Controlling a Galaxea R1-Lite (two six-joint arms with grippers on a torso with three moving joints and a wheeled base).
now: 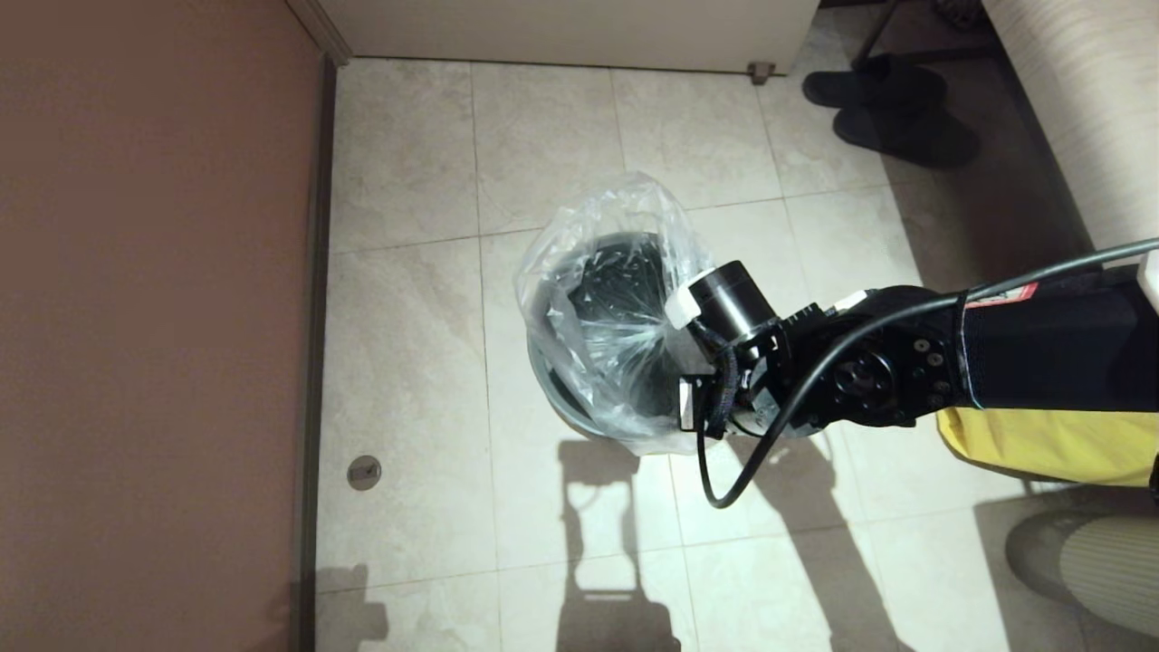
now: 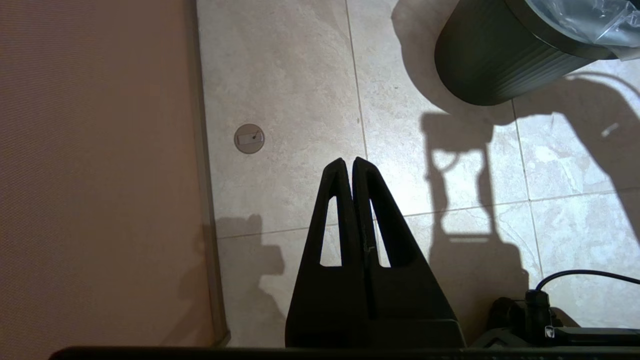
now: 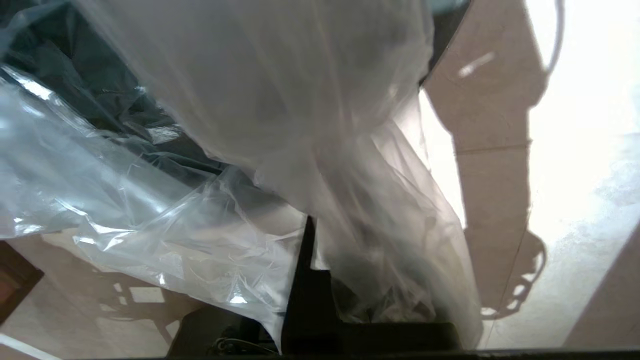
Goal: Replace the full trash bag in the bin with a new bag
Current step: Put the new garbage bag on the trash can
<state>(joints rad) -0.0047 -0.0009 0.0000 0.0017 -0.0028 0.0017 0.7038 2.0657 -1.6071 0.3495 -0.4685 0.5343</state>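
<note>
The bin [image 1: 560, 404] stands mid-floor, its dark ribbed wall also in the left wrist view [image 2: 490, 55]. The new bag [image 1: 607, 254] sits in it, see-through film billowing above the rim and hanging over the near side. My right gripper [image 1: 681, 367] is at the bin's right rim, shut on a gathered bunch of the bag; creases fan out from it. In the right wrist view the film [image 3: 150, 210] drapes over the gripper [image 3: 345, 220], leaving one finger [image 3: 306, 250] showing. My left gripper [image 2: 348, 161] hangs shut and empty over floor left of the bin.
A reddish-brown wall [image 1: 154, 317] runs along the left. A round floor cover [image 1: 364, 472] lies near it. The opaque yellow sack [image 1: 1041, 444] sits under my right arm. Dark slippers [image 1: 892, 109] lie at the back right, beside a pale striped furniture edge [image 1: 1077, 91].
</note>
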